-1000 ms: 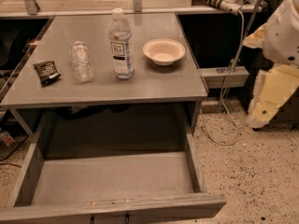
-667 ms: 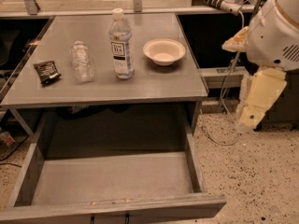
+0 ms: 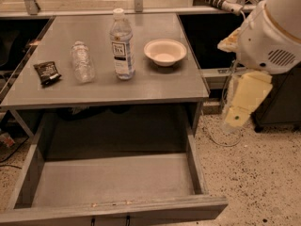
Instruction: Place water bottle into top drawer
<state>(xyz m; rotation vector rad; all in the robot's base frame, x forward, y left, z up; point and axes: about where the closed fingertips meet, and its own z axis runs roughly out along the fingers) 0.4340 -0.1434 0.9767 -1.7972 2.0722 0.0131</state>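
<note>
The task is at its opening step, the reach: nothing has been picked up yet. The water bottle point(image 3: 82, 61) sits on the table point(image 3: 155, 86), left of centre, between a dark snack packet point(image 3: 47, 72) and a taller labelled bottle point(image 3: 122, 44), with a white bowl point(image 3: 165, 52) further right. The top drawer point(image 3: 113, 180) stands pulled out below the table, its grey floor bare.

The robot's claw point(image 3: 233, 118) hangs at the end of the cream arm, off the table's right edge and over the speckled floor, well apart from the water bottle. It is released, wide open.

The next move likely calls for carrying the arm left, past the bowl and the taller bottle without knocking them.

Compared with a second ago, the arm has swung in closer to the table; the things on the table have not moved.
</note>
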